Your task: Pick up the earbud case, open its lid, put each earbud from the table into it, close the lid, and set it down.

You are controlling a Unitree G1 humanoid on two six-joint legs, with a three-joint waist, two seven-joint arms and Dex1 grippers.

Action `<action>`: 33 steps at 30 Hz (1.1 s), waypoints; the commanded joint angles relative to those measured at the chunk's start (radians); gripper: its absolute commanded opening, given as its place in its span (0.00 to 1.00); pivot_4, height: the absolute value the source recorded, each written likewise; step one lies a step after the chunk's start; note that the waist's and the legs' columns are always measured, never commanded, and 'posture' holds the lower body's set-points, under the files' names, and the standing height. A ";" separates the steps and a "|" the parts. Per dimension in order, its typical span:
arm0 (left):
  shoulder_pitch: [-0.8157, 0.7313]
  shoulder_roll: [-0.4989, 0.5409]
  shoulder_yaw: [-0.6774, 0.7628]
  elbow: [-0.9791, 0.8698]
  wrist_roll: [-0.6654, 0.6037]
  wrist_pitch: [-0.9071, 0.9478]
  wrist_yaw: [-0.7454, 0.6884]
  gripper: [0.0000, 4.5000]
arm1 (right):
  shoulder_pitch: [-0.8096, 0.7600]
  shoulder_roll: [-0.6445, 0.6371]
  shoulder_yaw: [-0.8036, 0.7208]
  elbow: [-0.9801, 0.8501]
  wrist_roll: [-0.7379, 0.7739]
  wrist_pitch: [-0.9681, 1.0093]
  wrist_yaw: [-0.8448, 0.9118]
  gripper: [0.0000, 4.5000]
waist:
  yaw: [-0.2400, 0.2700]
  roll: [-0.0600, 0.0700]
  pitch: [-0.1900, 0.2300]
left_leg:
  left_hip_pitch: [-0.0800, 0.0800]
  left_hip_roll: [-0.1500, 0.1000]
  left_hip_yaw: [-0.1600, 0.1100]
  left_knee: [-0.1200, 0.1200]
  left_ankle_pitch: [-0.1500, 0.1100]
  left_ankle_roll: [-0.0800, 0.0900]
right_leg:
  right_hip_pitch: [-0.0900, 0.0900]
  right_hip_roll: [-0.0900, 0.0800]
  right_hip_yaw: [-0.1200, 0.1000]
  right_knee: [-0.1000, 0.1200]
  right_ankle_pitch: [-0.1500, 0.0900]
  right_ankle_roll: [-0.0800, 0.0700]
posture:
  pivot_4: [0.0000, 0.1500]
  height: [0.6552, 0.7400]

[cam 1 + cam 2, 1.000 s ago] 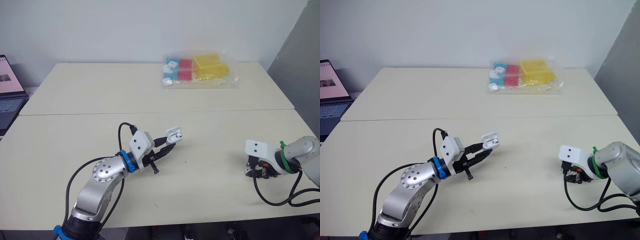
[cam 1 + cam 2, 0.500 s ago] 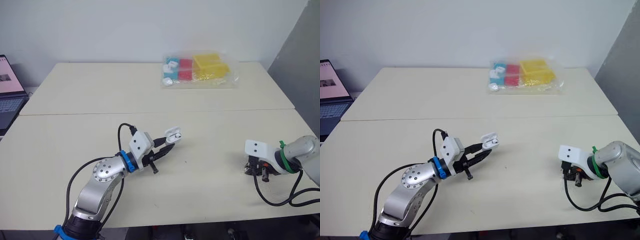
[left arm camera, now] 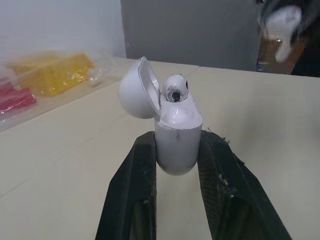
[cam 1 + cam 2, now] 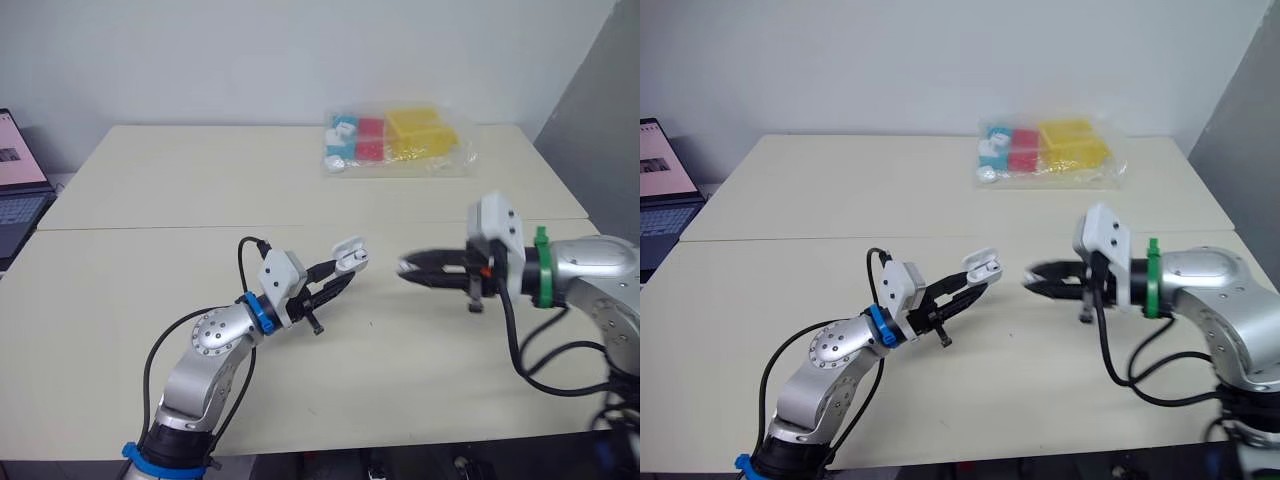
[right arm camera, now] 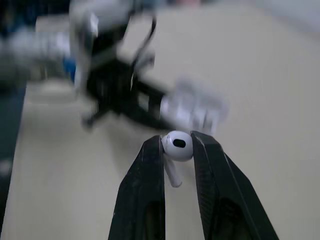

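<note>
My left gripper (image 4: pixel 344 273) is shut on the white earbud case (image 3: pixel 176 135), held just above the table near its middle. The case's lid (image 3: pixel 137 88) stands open, and one earbud (image 3: pixel 174 89) sits in the case. My right gripper (image 4: pixel 408 268) has its tips a short way to the right of the case, pointing at it. It is shut on a second white earbud (image 5: pixel 177 146), whose stem hangs down between the fingers (image 5: pixel 150 165). The left arm with the case (image 5: pixel 195 107) lies just beyond that earbud in the right wrist view.
A clear bag of coloured blocks (image 4: pixel 398 140) lies at the far side of the table. A laptop (image 4: pixel 18 190) stands off the table's left edge. The right arm's cable (image 4: pixel 545 375) loops over the table's right front.
My right arm swung from the table's right front up and leftward, now holding an earbud close to the case. The left gripper lifted the case slightly.
</note>
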 commanded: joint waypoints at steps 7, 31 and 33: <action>-0.041 -0.016 0.004 0.019 -0.023 -0.041 -0.022 0.17 | 0.051 0.254 0.106 0.006 -0.056 -0.181 -0.273 0.09 | 0.003 0.000 0.000 | -0.002 -0.001 0.001 0.000 0.000 0.000 | -0.001 -0.001 0.000 -0.002 0.000 0.000 | 1.00 1.00; -0.073 -0.018 0.024 0.049 -0.042 -0.036 -0.040 0.17 | 0.221 0.274 0.277 0.114 -0.250 -0.512 -0.295 0.09 | 0.003 0.000 0.000 | -0.001 0.000 0.000 0.000 0.000 0.000 | -0.001 0.000 -0.001 -0.001 0.000 0.000 | 1.00 1.00; -0.073 -0.018 0.025 0.047 -0.044 -0.033 -0.038 0.17 | 0.229 0.275 0.281 0.120 -0.255 -0.521 -0.294 0.09 | 0.003 0.000 0.000 | -0.001 0.000 0.000 0.000 0.000 0.000 | -0.001 0.000 0.000 -0.002 0.000 0.000 | 1.00 1.00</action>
